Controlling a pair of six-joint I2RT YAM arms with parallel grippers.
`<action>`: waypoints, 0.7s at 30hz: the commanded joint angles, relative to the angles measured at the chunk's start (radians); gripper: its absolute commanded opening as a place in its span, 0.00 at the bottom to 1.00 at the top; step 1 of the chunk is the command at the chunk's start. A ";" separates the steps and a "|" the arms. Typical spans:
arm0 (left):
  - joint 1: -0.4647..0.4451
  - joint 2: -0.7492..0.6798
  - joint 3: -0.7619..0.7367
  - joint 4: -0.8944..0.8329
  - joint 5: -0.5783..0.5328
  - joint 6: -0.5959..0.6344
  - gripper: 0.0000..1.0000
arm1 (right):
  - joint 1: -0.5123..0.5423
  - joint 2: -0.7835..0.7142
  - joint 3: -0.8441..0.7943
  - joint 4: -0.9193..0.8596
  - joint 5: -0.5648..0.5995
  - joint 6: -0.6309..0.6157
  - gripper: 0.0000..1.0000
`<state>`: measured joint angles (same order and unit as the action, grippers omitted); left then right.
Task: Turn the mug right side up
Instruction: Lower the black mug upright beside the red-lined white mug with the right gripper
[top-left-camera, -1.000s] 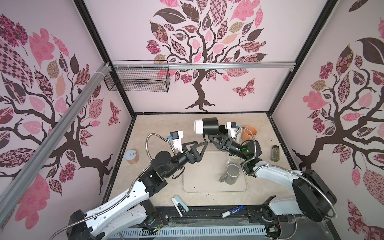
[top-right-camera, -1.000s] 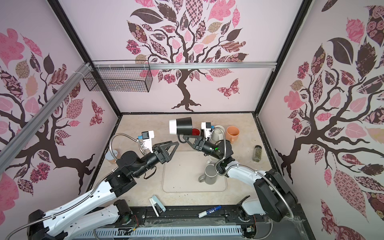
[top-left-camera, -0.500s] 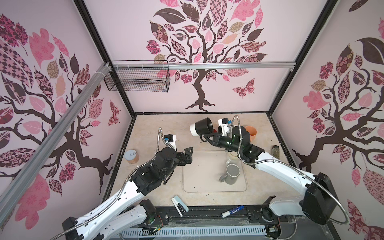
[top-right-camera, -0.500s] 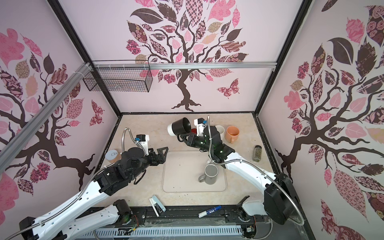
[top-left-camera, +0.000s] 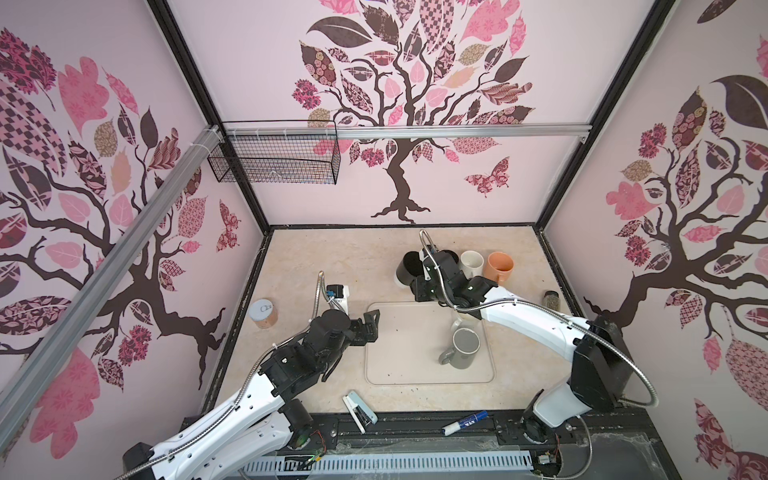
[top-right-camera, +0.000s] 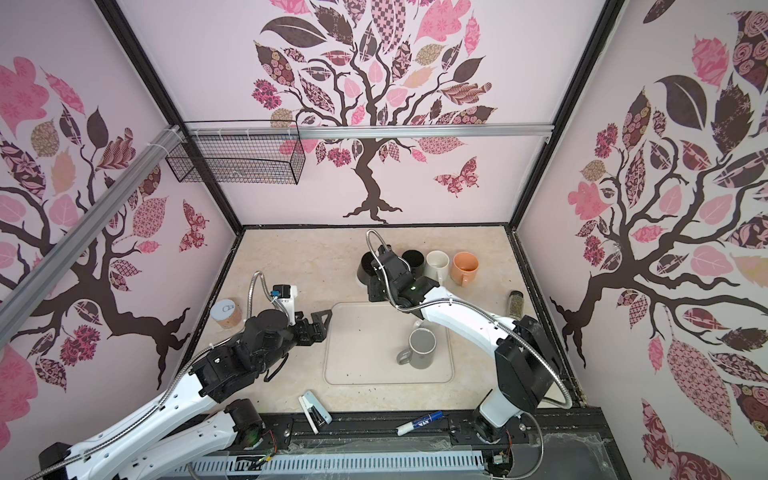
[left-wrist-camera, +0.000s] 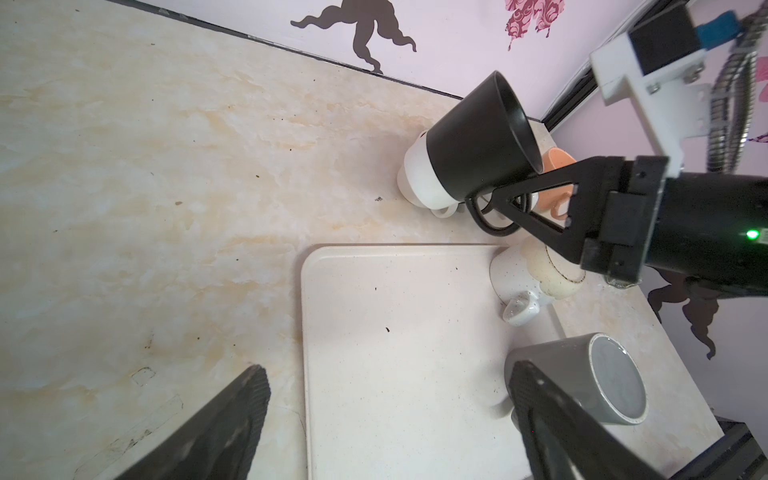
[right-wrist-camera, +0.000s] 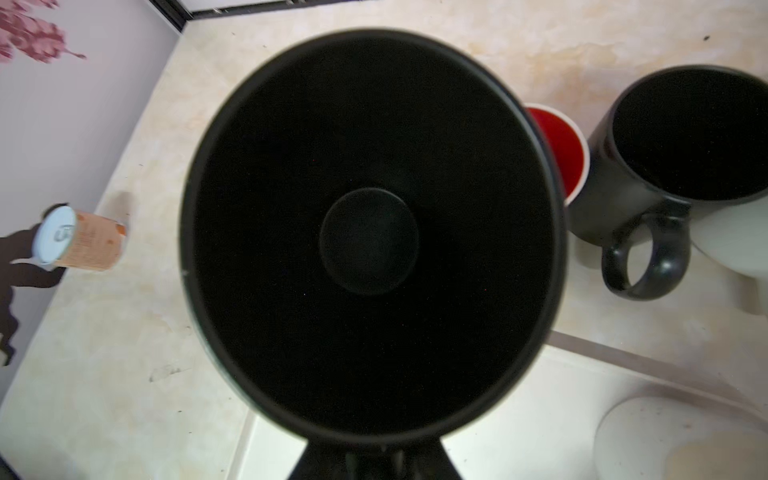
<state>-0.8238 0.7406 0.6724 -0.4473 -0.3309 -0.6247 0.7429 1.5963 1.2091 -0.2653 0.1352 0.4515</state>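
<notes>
Spreading across the cell floor, the tabletop (top-left-camera: 332, 257) carried a pale tray (top-left-camera: 399, 361) at its middle and a row of upright mugs along the back. The right arm had swung from above the tray's far edge toward that row and come down. The left arm had drawn back to the tray's left edge.

A grey mug (top-left-camera: 465, 347) stood upright on the tray, and a speckled mug (left-wrist-camera: 528, 282) lay on its side at the tray's far corner.

The mug (left-wrist-camera: 478, 141), black with a white base, had a second earlier been held high on its side. Now it hung low, just beside the red-lined mug (right-wrist-camera: 685, 137) at the left end of the row. Its mouth was turned upward but tilted, so the right wrist view looked straight down into it. Whether its base touched the tabletop could not be told.

The right gripper (left-wrist-camera: 498, 199) had its jaws clamped tight on the handle (left-wrist-camera: 478, 220). The left gripper (top-left-camera: 371, 326) had its jaws spread wide, holding nothing, well apart from the mug.

By my judgement the flip itself was nearly finished. What remained was levelling the mug, setting its base down and letting go.
</notes>
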 joint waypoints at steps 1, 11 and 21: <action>0.002 -0.046 -0.053 0.040 0.000 -0.008 0.93 | 0.007 0.037 0.063 0.089 0.077 -0.045 0.00; 0.002 -0.057 -0.060 0.030 -0.002 0.011 0.93 | 0.011 0.165 0.152 0.052 0.122 -0.044 0.00; 0.001 -0.057 -0.063 0.036 0.022 0.016 0.93 | 0.012 0.251 0.226 0.029 0.146 -0.046 0.00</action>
<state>-0.8238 0.6872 0.6308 -0.4362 -0.3199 -0.6258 0.7471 1.8267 1.3670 -0.2749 0.2436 0.4210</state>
